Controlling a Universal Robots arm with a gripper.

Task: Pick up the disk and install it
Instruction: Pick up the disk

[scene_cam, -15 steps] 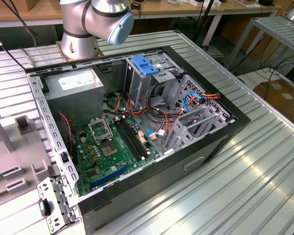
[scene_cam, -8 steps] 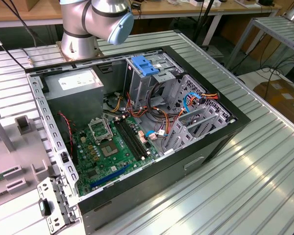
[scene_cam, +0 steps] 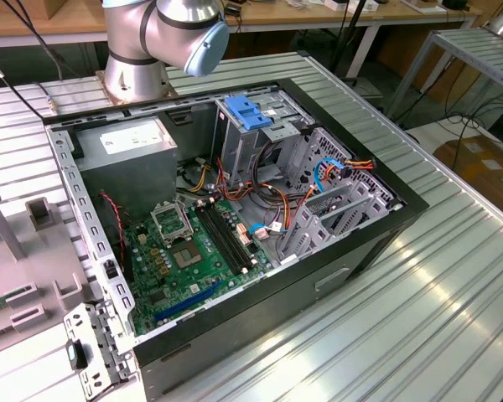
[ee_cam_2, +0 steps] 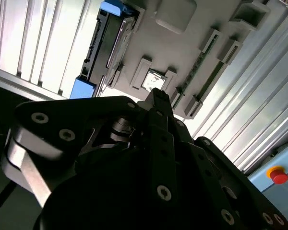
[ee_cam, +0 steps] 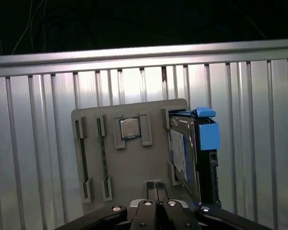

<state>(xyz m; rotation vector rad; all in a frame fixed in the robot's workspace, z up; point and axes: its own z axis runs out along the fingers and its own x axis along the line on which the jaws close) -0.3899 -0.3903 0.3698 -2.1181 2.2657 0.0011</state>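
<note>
well, the claw point(ee_cam: 156, 186) is closest in both wrist views, its two fingers pressed together with nothing between them. past it lies the grey tray point(ee_cam: 134, 165). the disk point(ee_cam: 192, 148) stands on its thin edge in a slot at one side of that tray, apart from the claw. the tray rests on the ribbed desk point(ee_cam: 38, 153). i think the pick up step is only starting. grabbing the disk calls for spread fingers lined up over its top edge.
</note>
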